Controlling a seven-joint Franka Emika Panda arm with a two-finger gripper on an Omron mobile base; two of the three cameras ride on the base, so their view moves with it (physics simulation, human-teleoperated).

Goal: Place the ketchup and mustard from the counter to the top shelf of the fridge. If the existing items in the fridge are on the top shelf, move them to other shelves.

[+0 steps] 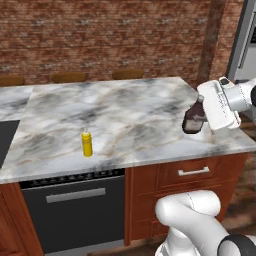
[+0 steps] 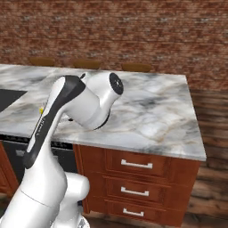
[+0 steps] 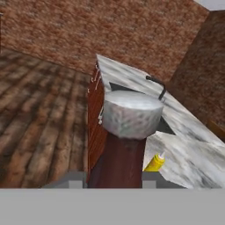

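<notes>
I've got the tool [image 1: 199, 120] clamped on the ketchup bottle [image 1: 194, 117], tilted just above the surface [image 1: 125, 115] edge, mustard [image 1: 87, 143] standing well apart, so neither's in the fridge yet, both to go.

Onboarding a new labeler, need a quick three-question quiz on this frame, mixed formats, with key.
1. True or false: the gripper is shut on the ketchup bottle.
2. Multiple choice: where is the mustard bottle? A) standing upright on the marble counter B) lying on the floor C) held in the gripper
3. Fill in: in the hand view, the ketchup bottle's cap looks ____ in colour.

Key:
1. True; the dark red bottle sits between the fingers at the counter's right end, tilted.
2. A; it stands alone, well away from the gripper.
3. Grey.
</notes>
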